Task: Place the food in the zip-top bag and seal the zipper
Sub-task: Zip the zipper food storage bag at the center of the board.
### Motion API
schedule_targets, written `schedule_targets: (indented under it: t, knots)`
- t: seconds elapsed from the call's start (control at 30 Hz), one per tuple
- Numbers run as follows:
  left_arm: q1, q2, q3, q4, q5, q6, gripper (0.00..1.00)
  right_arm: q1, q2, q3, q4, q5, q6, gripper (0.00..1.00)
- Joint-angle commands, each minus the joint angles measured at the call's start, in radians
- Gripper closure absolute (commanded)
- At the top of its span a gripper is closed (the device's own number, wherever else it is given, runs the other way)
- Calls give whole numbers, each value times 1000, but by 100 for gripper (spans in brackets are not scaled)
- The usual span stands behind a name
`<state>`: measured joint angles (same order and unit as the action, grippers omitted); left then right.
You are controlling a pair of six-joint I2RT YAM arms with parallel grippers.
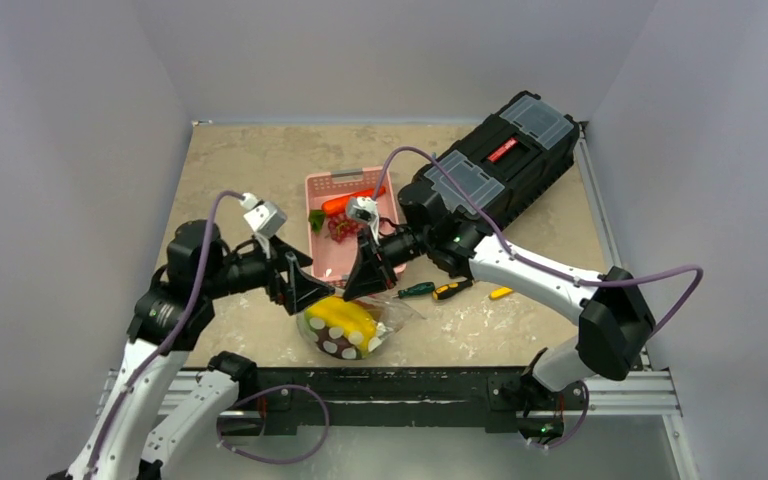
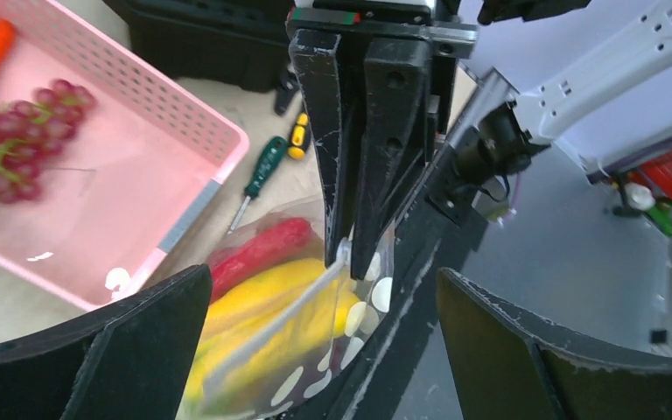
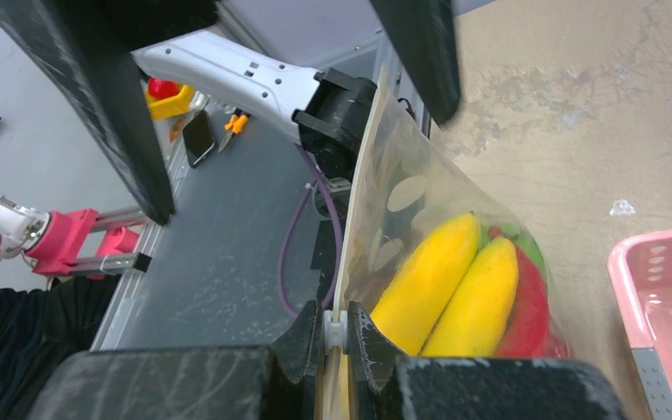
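— Pinching anything, that right gripper [image 2: 347, 249]?
— Yes, its fingers are closed on the thin zipper strip [image 2: 289, 304] of the crinkly clear zip-top bag [image 1: 352, 332] with the white-spotted bottom.
— And the left gripper [image 2: 322, 280]?
— Spread wide astride the bag, gripping nothing.
— Where's the bag?
— On the table [image 1: 240, 170], just before the pink lattice basket [image 1: 345, 178], with the yellow banana bunch [image 3: 455, 289] and a red piece [image 3: 529, 306] inside.

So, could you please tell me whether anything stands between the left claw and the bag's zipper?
Nothing visible does. The open left claw straddles the zipper, and the right claw pinches one end of the strip.
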<state>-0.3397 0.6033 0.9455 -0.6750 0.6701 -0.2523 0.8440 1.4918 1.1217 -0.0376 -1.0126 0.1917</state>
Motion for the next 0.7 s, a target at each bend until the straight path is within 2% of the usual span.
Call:
schedule_targets:
  t: [0.0, 0.2, 0.43, 0.67]
  knots:
    - [2, 115, 21, 17, 206, 109, 0, 18, -3, 54, 4, -60, -34, 100]
    - [-8, 133, -15, -6, 262, 218, 2, 21, 1, 79, -46, -77, -67, 100]
    - [-15, 80, -98, 17, 310, 207, 31, 23, 22, 106, -85, -90, -86, 100]
    - [-43, 25, -191, 34, 243, 127, 43, 26, 31, 143, -153, -80, -125, 100]
